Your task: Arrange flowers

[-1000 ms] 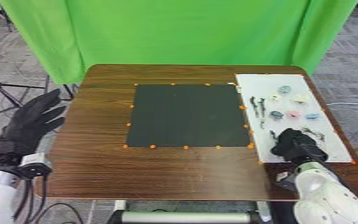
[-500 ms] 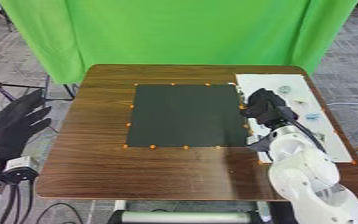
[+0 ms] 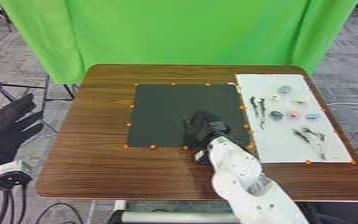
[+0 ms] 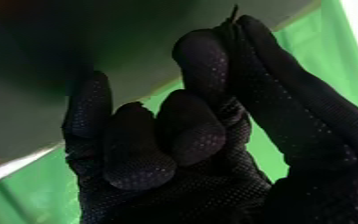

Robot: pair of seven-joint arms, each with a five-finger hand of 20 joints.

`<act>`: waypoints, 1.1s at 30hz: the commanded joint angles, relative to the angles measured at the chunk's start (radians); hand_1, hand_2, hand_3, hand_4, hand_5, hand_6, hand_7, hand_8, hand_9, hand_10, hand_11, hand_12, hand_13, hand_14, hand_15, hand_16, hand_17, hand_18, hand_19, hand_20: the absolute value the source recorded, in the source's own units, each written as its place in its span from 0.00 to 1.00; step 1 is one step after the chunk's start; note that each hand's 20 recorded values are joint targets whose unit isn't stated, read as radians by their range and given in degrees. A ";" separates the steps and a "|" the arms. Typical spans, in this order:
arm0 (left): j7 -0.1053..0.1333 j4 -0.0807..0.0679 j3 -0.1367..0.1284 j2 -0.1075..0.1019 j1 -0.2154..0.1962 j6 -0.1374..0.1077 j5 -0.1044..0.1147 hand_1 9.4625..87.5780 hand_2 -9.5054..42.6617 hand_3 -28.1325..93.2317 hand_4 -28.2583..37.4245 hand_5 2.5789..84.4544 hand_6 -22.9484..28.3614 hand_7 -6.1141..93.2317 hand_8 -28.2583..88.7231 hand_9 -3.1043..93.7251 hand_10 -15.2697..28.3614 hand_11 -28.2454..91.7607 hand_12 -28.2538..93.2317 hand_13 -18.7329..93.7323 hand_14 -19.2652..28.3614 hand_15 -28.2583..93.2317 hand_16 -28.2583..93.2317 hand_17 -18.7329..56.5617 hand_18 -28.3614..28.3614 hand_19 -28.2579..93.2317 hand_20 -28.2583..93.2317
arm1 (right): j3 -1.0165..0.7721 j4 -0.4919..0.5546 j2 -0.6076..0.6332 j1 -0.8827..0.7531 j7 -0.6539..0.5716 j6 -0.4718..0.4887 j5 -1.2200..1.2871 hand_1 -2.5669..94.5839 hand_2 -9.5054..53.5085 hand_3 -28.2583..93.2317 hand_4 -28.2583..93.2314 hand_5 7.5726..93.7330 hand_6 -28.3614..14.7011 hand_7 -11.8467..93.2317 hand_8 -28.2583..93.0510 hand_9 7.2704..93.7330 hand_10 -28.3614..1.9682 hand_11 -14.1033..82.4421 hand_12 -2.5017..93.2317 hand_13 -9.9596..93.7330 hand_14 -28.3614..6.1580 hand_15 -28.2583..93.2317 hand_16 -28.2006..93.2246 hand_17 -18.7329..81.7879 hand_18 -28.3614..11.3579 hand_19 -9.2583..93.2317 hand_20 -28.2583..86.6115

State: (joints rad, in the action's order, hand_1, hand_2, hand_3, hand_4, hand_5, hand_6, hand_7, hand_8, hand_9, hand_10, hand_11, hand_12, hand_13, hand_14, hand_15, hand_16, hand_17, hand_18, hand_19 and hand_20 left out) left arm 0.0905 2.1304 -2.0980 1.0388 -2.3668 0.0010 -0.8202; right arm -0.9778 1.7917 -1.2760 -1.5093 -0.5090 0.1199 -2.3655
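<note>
A robot's gloved right hand [image 3: 207, 125] is over the near right part of a dark mat [image 3: 171, 112] at the center of a brown wooden tabletop [image 3: 78, 165], its white arm angling in from the near edge. The fingers are curled, and the thumb and a fingertip are pinched around a thin dark piece [image 4: 232, 14], its narrow tip poking out between them. Whether the hand touches the mat cannot be told from here.

To the robot's right, the rest of the floral supplies are spread across a white sheet [image 3: 280, 146]. Small flower heads cluster toward its far half: a gray-blue bloom [image 3: 285, 89] farthest out, a small cream bloom [image 3: 275, 98] and a larger pale bloom [image 3: 299, 100] nearer, then a row made up of a dark blue bloom [image 3: 277, 115], a pink bloom [image 3: 294, 115] and a light blue bloom [image 3: 312, 116]. Two dark stems [image 3: 262, 108] lie side by side near the sheet's left edge, and green sprigs [image 3: 302, 136] lie on its nearer half.

The robot's left hand [image 3: 8, 125] is beyond the tabletop's left edge, fingers extended and apart, holding nothing. Orange markers [image 3: 153, 146] line the mat, and a bright green curtain [image 3: 193, 35] hangs behind the scene.
</note>
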 commanded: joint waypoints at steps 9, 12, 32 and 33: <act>-0.031 0.004 0.011 -0.024 0.000 0.002 -0.015 0.17 0.02 0.81 0.00 0.24 0.47 0.29 0.15 0.22 0.55 0.36 0.38 0.30 0.64 0.41 0.26 0.14 0.83 0.56 0.29 | 0.093 -0.103 -0.191 0.034 -0.047 0.038 -0.116 0.45 0.00 0.92 0.07 0.81 0.66 0.62 0.41 0.85 0.61 0.88 0.56 0.82 0.51 0.97 0.54 0.53 0.24 0.88 0.53; -0.040 -0.002 0.024 -0.036 0.015 0.009 -0.016 0.17 0.02 0.81 0.00 0.24 0.47 0.29 0.15 0.22 0.55 0.36 0.38 0.30 0.64 0.41 0.26 0.14 0.83 0.55 0.29 | 0.094 -0.130 -0.219 0.025 -0.063 0.040 -0.138 0.46 0.00 0.92 0.07 0.81 0.67 0.62 0.41 0.85 0.62 0.87 0.55 0.82 0.52 0.97 0.54 0.54 0.24 0.89 0.53; -0.086 -0.020 0.064 -0.091 0.070 0.029 -0.021 0.17 0.02 0.81 0.00 0.24 0.47 0.29 0.15 0.22 0.55 0.36 0.39 0.30 0.64 0.41 0.27 0.14 0.83 0.55 0.29 | 0.129 -0.139 -0.314 0.008 -0.124 0.066 -0.169 0.44 0.00 0.92 0.07 0.88 0.72 0.56 0.41 0.91 0.66 0.83 0.53 0.87 0.57 0.94 0.53 0.55 0.23 0.88 0.52; -0.087 -0.021 0.067 -0.094 0.072 0.028 -0.021 0.17 0.02 0.81 0.00 0.24 0.47 0.29 0.15 0.22 0.55 0.36 0.39 0.30 0.64 0.41 0.27 0.14 0.83 0.55 0.29 | 0.128 -0.140 -0.315 0.009 -0.126 0.061 -0.171 0.44 0.00 0.92 0.07 0.88 0.72 0.55 0.41 0.91 0.66 0.83 0.52 0.88 0.57 0.94 0.53 0.55 0.23 0.89 0.52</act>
State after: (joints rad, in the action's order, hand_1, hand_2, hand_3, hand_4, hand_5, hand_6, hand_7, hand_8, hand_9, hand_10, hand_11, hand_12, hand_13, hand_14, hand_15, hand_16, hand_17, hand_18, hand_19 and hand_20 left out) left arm 0.0216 2.1149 -2.0428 0.9630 -2.3093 0.0155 -0.8374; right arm -0.8632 1.6616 -1.5525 -1.4776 -0.6096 0.1803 -2.5797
